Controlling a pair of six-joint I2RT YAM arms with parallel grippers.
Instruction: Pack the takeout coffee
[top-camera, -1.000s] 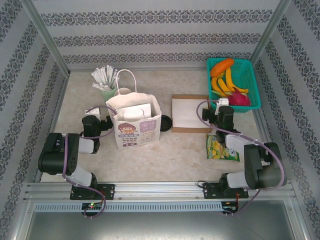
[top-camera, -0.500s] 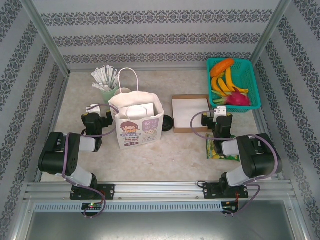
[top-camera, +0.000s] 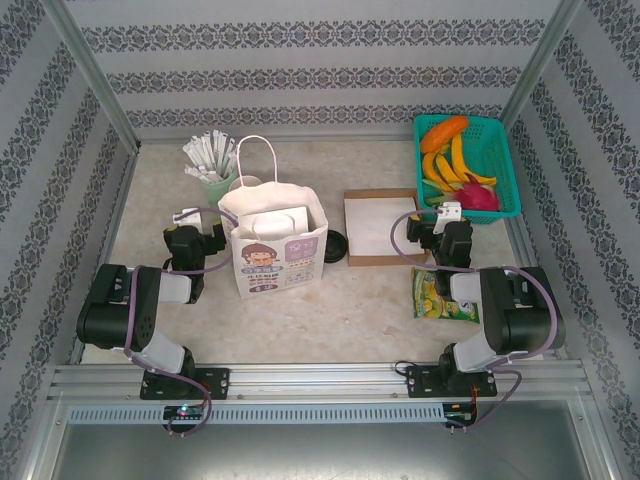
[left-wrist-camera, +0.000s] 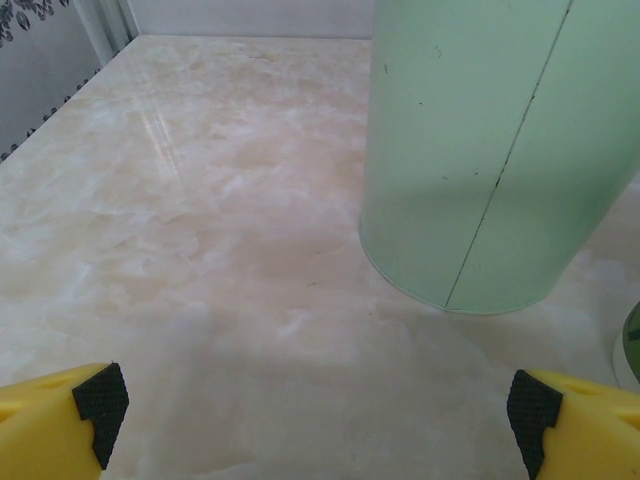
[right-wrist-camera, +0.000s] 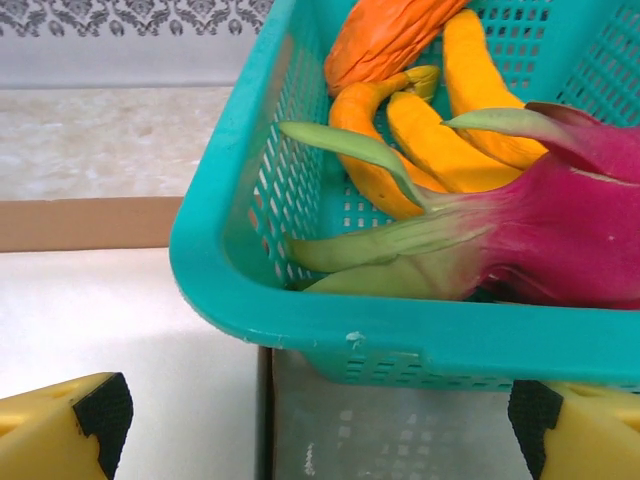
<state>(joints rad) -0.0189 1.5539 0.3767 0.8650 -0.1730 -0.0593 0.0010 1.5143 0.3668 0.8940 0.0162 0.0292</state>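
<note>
Both claws spread. Left gripper (left-wrist-camera: 320, 410) faces pale green cup (left-wrist-camera: 480, 150); right gripper (right-wrist-camera: 320, 420) faces basket (right-wrist-camera: 350, 335). Overhead: takeout coffee (top-camera: 333, 247) left of it, upright, lid up.

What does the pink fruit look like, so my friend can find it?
On the marbled beige table, look in the far right corner, where a teal plastic mesh basket sits. At the basket's near end lies the round magenta dragon fruit with green leafy tips. Its neighbours are long yellow bananas and a long orange piece; it alone is pink.

Glossy marble-look tabletop (left-wrist-camera: 200, 250), perforated teal plastic basket (right-wrist-camera: 300, 330), matt paper bag (top-camera: 275, 262)
</note>
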